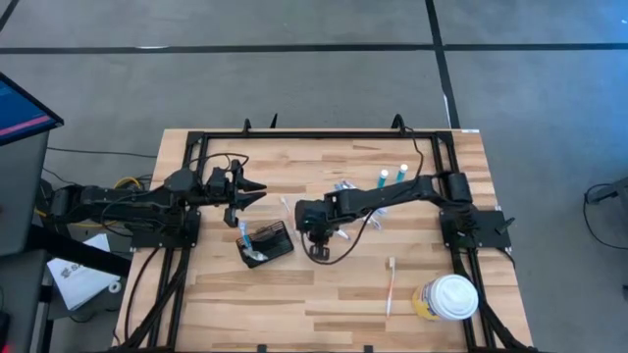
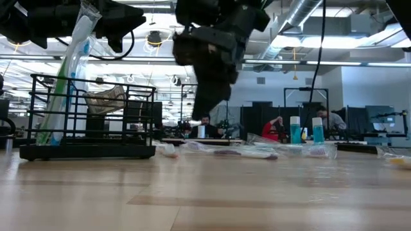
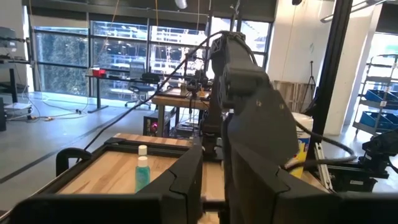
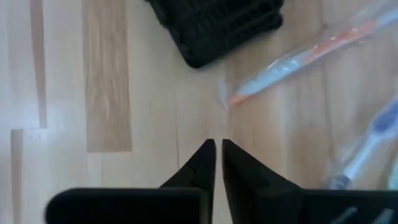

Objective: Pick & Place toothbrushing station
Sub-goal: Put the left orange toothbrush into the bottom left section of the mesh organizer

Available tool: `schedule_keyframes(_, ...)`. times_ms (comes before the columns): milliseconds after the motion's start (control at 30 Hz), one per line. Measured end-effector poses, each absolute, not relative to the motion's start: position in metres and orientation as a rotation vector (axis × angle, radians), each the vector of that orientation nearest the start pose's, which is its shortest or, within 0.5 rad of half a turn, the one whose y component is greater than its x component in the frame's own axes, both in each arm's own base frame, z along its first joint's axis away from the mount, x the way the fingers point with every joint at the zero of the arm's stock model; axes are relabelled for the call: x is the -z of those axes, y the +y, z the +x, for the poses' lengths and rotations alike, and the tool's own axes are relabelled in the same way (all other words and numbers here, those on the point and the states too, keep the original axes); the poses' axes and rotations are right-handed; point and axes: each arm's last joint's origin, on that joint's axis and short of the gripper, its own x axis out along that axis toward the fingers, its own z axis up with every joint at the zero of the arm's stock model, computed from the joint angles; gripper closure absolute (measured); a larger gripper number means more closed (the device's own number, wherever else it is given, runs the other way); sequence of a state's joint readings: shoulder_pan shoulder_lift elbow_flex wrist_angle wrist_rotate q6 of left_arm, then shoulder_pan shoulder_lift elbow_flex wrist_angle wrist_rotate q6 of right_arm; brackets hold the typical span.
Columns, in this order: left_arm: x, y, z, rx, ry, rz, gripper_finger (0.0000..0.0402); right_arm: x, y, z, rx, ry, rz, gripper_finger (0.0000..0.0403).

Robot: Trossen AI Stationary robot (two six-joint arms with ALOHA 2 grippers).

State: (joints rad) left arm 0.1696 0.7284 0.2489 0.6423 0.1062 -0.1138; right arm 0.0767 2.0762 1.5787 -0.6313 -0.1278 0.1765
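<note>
From the high view, I found the small black wire-mesh toothbrushing station just left of centre on the pale wooden desk, with a packaged toothbrush standing in it. I judged it light and stiff: thin rigid bars, open mesh, little to crush, though it looked likely to tip or slide if nudged off-centre. The top rail of a long side, or a corner post, seemed the best place to take hold, since the bars suit narrow fingers.

The right pincer hung over bare wood just beside the station, its 2 fingers drawn nearly together with only a slit between, gripping nothing. The left pincer hovered just above the station in the high view; I could not tell whether it was open or closed.

In the right wrist view, only one corner of the station showed. In the low view, the blurred right arm hid what lay behind it.
</note>
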Motion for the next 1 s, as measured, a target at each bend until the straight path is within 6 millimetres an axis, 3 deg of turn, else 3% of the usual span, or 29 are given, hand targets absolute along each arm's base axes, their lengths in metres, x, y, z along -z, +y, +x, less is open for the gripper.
schedule_keyframes(500, -0.235, 0.025, 0.161, -0.054, -0.166, -0.091, 0.0321, -0.149, 0.038, 0.443, -0.06, 1.168, 0.223, 0.0234)
schedule_keyframes(1000, -0.235, 0.025, 0.161, -0.054, -0.166, -0.091, 0.0321, -0.151, 0.024, 0.45, 0.056, 1.09, 0.236, 0.0192)
